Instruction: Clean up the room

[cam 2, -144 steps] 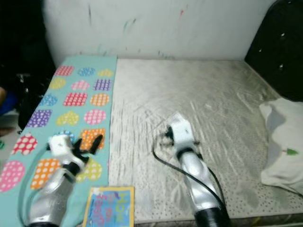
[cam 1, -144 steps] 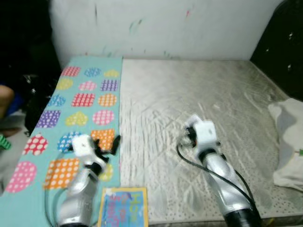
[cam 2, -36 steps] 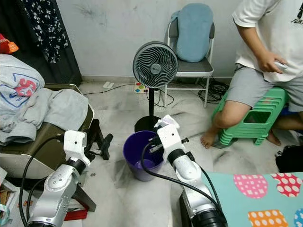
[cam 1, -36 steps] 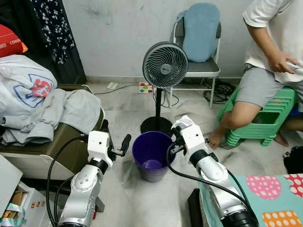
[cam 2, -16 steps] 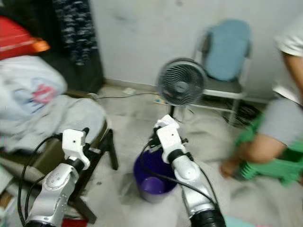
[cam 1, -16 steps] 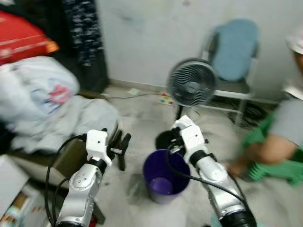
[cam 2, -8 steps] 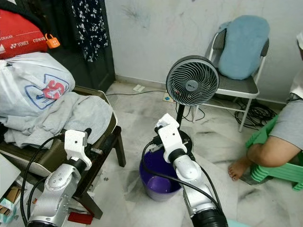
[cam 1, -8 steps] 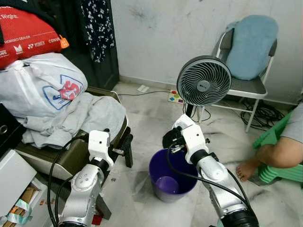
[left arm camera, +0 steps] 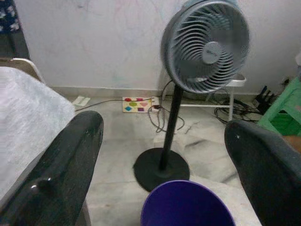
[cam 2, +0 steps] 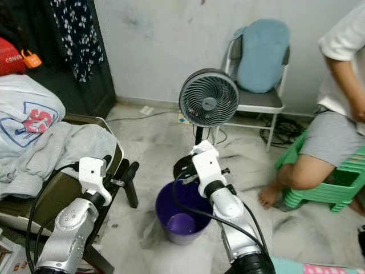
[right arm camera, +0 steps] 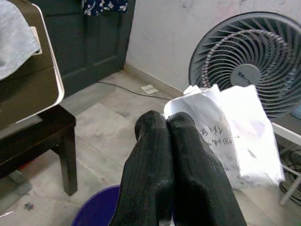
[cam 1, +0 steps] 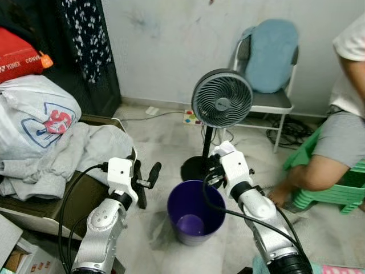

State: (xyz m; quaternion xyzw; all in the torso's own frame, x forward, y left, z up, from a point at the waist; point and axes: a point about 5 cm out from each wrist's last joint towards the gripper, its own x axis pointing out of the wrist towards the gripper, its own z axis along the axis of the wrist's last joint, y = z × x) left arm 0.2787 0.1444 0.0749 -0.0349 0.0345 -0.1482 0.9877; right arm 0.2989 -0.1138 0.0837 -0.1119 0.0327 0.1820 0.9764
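Floor, bin (cam 1: 195, 212), hand-pinched paper (right arm camera: 235, 136) half-hidden

bucket (cam 1: 195, 211): on the floor (cam 1: 165, 128) before the robot, between its two arms
fan (cam 1: 221, 98): on its stand just behind the bucket
chair (cam 1: 266, 63): behind the fan, against the wall (cam 1: 182, 40)
left gripper (cam 1: 145, 177): left of the bucket, beside the seat
right gripper (right arm camera: 171, 123): above the bucket's far rim, before the fan's stand
paper (right arm camera: 233, 127): between the right gripper's fingers
clothes (cam 1: 63, 151): heaped on a seat (cam 1: 85, 197) at the far left
bag (cam 1: 34, 117): on the clothes
person (cam 1: 336, 131): at the right, sitting on a stool (cam 1: 336, 191)
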